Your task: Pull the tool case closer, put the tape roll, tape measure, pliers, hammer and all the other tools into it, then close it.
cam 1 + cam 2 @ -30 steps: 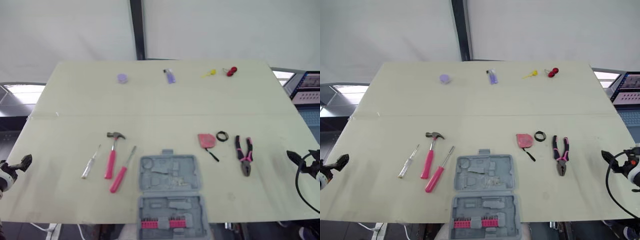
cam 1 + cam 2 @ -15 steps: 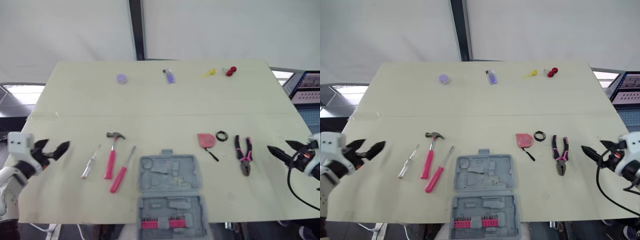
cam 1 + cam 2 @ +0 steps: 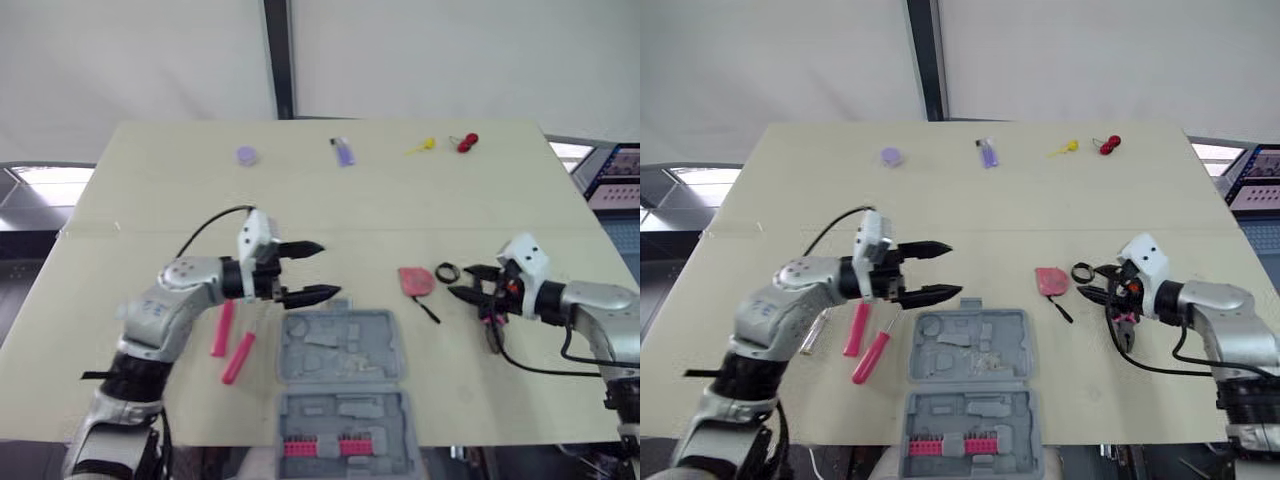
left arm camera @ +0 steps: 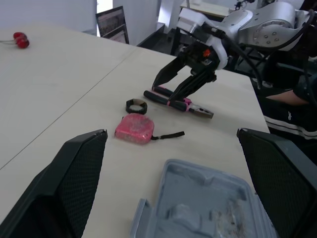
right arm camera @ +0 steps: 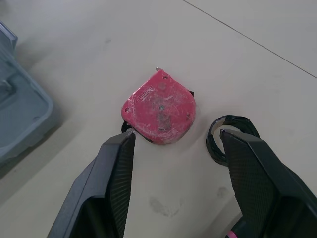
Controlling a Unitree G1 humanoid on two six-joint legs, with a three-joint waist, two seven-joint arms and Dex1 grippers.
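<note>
My left gripper [image 3: 325, 270], fingers spread, points rightward over the far edge of the tool case [image 3: 340, 350]. My right gripper [image 3: 462, 280], likewise spread, hovers beside the tape roll [image 3: 446, 272].

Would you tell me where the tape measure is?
In the left eye view, the tape measure lies right of centre, between the tool case and the tape roll.

Grey tool case [image 3: 974, 375], pink tape measure [image 5: 159, 108]
</note>
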